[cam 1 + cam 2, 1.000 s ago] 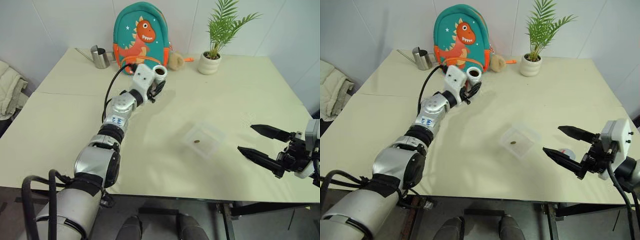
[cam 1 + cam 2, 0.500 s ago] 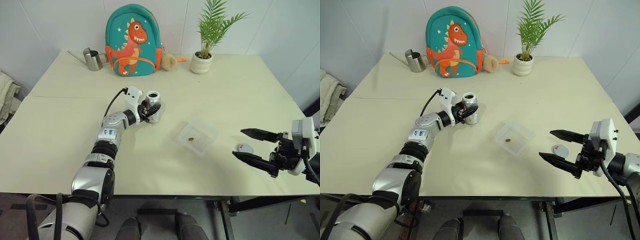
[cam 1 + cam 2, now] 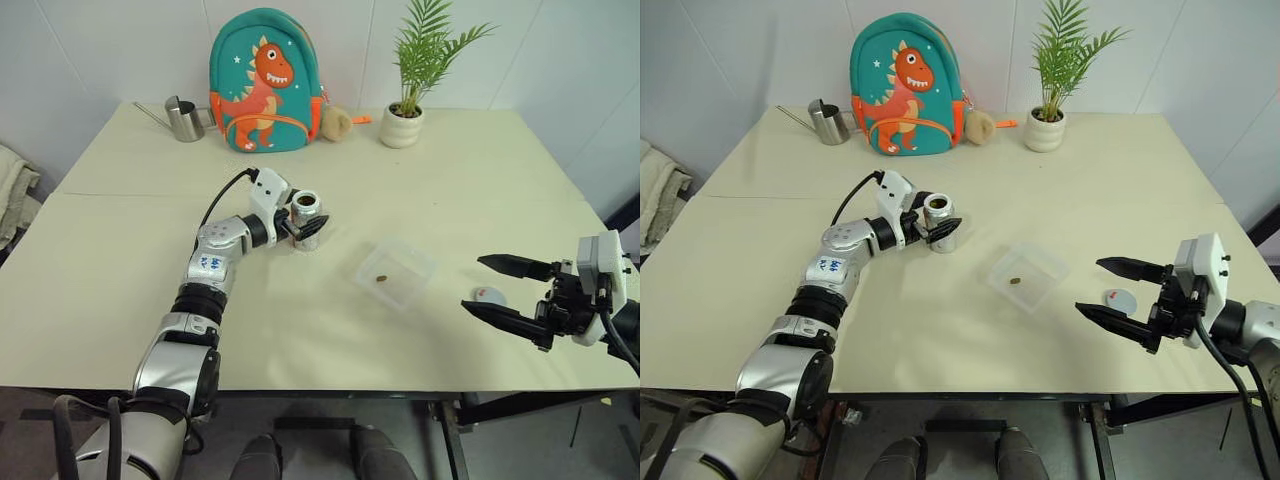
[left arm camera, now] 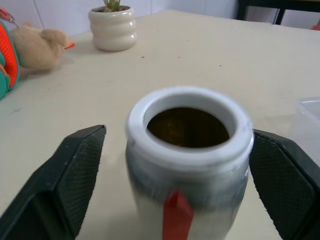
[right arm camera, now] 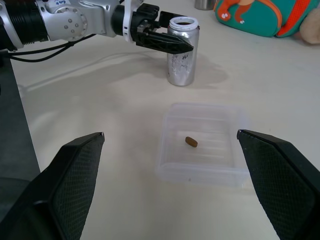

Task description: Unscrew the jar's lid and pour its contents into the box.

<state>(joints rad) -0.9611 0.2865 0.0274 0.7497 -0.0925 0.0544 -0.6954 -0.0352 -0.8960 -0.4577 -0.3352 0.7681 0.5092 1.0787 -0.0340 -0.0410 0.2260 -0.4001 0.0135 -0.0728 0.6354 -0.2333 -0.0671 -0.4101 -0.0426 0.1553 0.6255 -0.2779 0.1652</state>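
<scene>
- The jar (image 3: 306,220) stands upright and uncapped on the table (image 3: 480,190), about midway across and a little toward the far edge.
- The left tool (image 3: 308,228) has its fingers spread wide on either side of the jar; from its wrist camera there is a clear gap on both sides, so it grips nothing.
- The box (image 3: 396,274) sits between the jar and the right edge, with the brown pellet (image 3: 381,278) lying inside it.
- The lid (image 3: 489,296) lies flat near the front right corner, under the right tool (image 3: 503,289), whose fingers are wide apart and empty, hovering above the table.
- Judged from this, the pour looks done and the jar set down.
- The risk now is the open left fingers clipping the jar on the way out and tipping it, since they flank it closely.
- A low sweep by the right tool could also knock the lid off the near edge.
</scene>
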